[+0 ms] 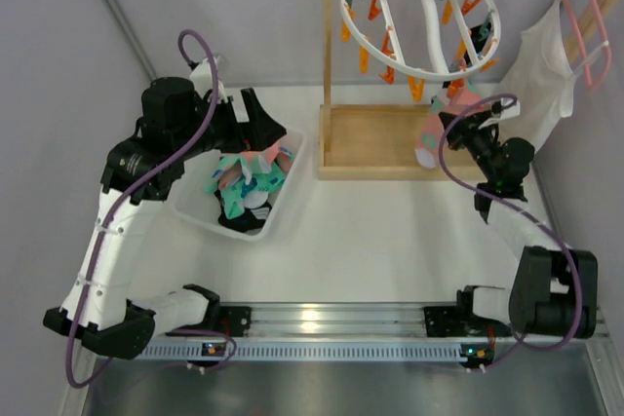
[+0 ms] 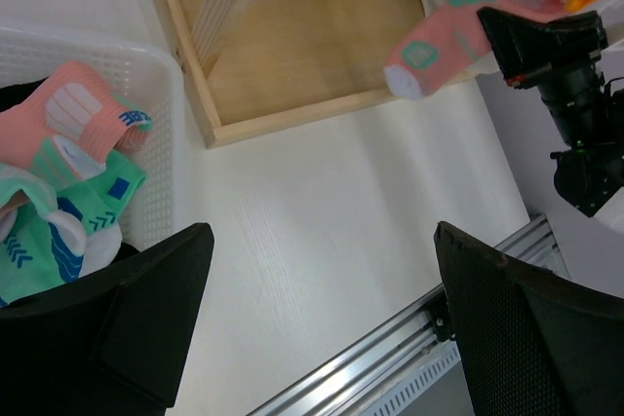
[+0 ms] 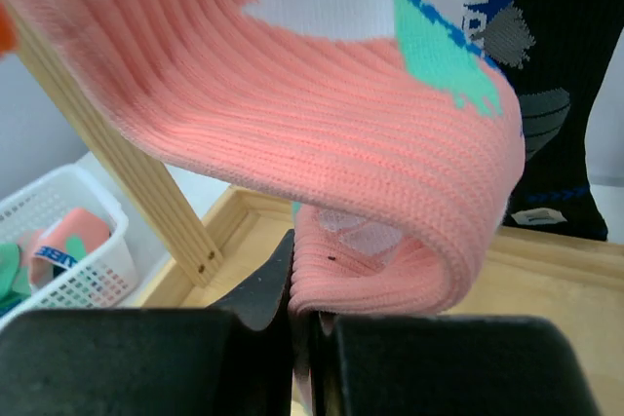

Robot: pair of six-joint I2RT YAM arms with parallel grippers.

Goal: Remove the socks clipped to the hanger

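The white ring hanger (image 1: 419, 17) hangs from the wooden rod, with orange and teal clips dangling. A pink sock with teal patches (image 1: 434, 129) hangs below its right side over the wooden tray. My right gripper (image 1: 456, 126) is shut on a fold of this pink sock (image 3: 390, 143), the fabric pinched between its jaws (image 3: 307, 328). A black sock with blue marks (image 3: 556, 94) hangs just behind. My left gripper (image 1: 271, 141) is open and empty (image 2: 322, 309) above the right rim of the white basket (image 1: 289, 192). Several pink, teal and black socks (image 1: 244, 187) lie in the basket.
The wooden rack has a post (image 1: 327, 46) and a tray base (image 1: 375, 143). A white cloth garment (image 1: 541, 75) hangs on a pink wire hanger (image 1: 575, 21) at the far right. The basket (image 2: 146, 75) and the pink sock (image 2: 439, 41) show in the left wrist view.
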